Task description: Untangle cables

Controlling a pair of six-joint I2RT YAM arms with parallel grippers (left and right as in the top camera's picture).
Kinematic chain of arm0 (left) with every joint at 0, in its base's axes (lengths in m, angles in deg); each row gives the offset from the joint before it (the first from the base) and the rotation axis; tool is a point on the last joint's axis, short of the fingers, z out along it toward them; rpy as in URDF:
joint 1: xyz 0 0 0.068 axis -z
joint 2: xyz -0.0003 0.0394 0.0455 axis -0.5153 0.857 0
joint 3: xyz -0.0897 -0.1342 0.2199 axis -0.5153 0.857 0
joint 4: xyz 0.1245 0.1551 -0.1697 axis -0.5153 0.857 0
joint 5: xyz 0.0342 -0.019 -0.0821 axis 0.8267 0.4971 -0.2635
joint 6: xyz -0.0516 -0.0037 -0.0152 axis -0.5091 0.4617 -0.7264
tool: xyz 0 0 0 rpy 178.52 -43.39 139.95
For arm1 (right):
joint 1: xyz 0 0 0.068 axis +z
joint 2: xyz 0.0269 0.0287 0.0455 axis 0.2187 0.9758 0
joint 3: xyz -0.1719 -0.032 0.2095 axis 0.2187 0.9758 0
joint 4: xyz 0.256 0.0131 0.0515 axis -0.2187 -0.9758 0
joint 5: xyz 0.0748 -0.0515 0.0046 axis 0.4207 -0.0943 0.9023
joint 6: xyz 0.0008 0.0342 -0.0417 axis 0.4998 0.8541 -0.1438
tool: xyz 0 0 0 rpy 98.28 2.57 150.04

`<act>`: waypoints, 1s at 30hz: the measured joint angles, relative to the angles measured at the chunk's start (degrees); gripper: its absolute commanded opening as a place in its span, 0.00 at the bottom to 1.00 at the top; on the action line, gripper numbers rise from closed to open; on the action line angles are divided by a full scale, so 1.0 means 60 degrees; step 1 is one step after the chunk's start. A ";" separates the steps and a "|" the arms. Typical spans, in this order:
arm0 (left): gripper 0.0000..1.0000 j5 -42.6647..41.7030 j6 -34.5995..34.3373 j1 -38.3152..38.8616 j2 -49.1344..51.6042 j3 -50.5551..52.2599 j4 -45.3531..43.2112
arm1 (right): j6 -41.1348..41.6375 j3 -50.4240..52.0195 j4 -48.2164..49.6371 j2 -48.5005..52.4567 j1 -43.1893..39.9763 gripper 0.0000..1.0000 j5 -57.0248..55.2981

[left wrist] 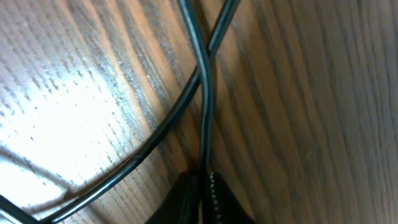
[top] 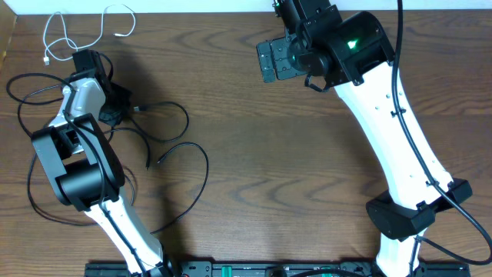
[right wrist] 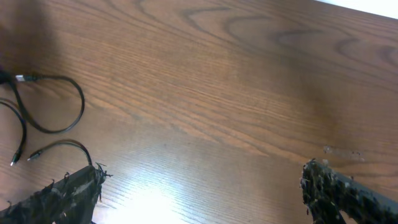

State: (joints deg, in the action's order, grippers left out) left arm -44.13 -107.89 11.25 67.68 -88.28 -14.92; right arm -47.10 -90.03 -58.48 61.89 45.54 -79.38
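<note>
Thin black cables point(top: 165, 127) lie in loose loops on the wooden table, left of centre. A thin white cable point(top: 77, 31) is coiled at the far left corner. My left gripper point(top: 115, 114) is down among the black loops. In the left wrist view its jaws point(left wrist: 204, 177) are shut on one black cable point(left wrist: 205, 112), which crosses a second black cable point(left wrist: 168, 121) just ahead of the fingertips. My right gripper point(top: 273, 60) hovers over bare table at the back centre. It stands open point(right wrist: 202, 177) with nothing between its fingers. Black cable ends point(right wrist: 74, 99) show far to its left.
A thicker black cord point(top: 31, 192) loops beside the left arm's wrist at the table's left side. Another cord point(top: 400, 46) runs along the right arm. A black rail point(top: 254, 269) lines the front edge. The right arm's base point(top: 407, 215) stands front right.
</note>
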 measured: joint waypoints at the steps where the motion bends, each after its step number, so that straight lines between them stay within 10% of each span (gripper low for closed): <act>1: 0.07 -0.0004 0.0004 0.0004 0.0000 0.0000 -0.0007 | 0.0000 0.0000 0.0000 0.0000 0.0000 0.99 0.0000; 22: 0.08 -0.0415 0.0273 0.0004 -0.3002 0.0047 0.0721 | 0.0000 0.0000 -0.0102 0.0000 0.0000 0.99 -0.0146; 27: 0.64 0.0091 0.0350 0.0011 -0.3217 0.0040 0.0437 | 0.0000 0.0000 -0.0113 0.0000 0.0000 0.99 -0.0182; 30: 0.66 0.0965 0.0342 0.0007 -0.2929 0.0040 0.0069 | 0.0000 0.0000 -0.0175 0.0000 0.0000 0.99 -0.0186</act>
State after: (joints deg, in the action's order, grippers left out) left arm -38.34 -105.84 11.29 50.11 -88.04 -14.50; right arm -47.10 -90.03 -59.53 61.89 45.54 -80.49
